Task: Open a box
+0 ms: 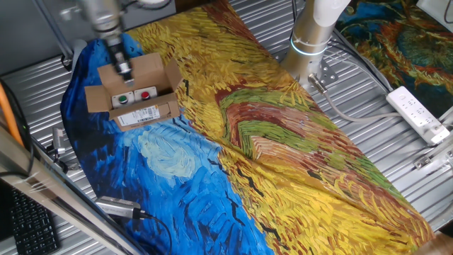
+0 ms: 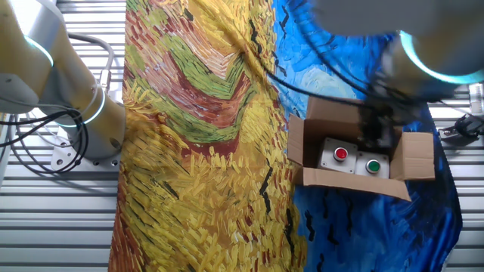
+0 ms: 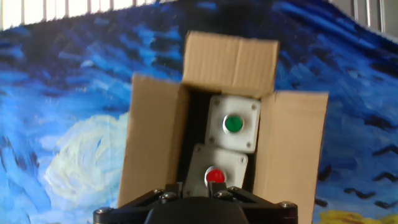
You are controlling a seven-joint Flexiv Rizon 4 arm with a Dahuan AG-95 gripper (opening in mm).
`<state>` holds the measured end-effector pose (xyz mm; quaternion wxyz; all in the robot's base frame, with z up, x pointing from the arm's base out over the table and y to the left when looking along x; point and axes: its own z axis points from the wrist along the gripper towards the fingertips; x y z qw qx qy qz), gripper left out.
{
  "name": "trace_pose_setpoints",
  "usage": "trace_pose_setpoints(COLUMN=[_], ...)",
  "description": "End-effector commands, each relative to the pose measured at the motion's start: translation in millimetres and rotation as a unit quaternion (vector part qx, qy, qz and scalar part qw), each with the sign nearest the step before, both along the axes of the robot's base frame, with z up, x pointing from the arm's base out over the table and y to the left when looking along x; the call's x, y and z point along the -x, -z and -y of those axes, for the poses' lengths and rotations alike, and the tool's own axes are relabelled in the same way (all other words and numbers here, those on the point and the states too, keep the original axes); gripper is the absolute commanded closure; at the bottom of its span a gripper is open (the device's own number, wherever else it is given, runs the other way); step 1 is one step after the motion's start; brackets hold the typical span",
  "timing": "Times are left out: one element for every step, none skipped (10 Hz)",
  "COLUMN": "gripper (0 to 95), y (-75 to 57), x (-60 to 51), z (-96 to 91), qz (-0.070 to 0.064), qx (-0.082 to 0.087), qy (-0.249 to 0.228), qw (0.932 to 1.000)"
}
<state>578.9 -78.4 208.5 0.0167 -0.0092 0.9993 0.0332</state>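
Observation:
The box [image 1: 145, 71] is a small brown cardboard one standing on the blue part of the painted cloth, with its flaps spread open. A white barcode label [image 1: 139, 114] shows on its near side. Inside lie two white switch units, one with a green button [image 3: 233, 124] and one with a red button [image 3: 215, 176]. My gripper [image 1: 126, 72] hangs blurred over the box's back flap, its fingers drawn into one narrow column with nothing between them. From the other fixed view the gripper [image 2: 376, 140] is a dark blur above the box [image 2: 308, 143]. The hand view looks straight into the box [image 3: 152, 143].
The painted cloth [image 1: 283, 142] covers the ribbed metal table. The arm's base [image 1: 311, 32] stands at the back. A white power strip [image 1: 419, 113] lies at the right. A metal tool [image 1: 117, 207] and a black keyboard [image 1: 28, 223] sit at the front left.

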Motion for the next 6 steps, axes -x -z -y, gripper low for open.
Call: trace_pose_setpoints(gripper=[76.0,76.0,76.0,76.0,76.0,76.0], y=[-1.0,-0.8,-0.5,-0.4,-0.7,-1.0], x=[-2.5,-1.9,-1.4,-1.2,-0.7,-0.1], z=[-2.4,-2.3,-2.1,-2.0,-2.5,-3.0], qz=[-0.006,-0.006,-0.005,-0.001,0.000,-0.001], qx=[0.015,0.015,0.015,0.010,0.007,0.006], qy=[-0.002,0.000,0.002,0.001,0.001,0.001], qw=[0.9999,0.9999,0.9999,0.9999,1.0000,1.0000])
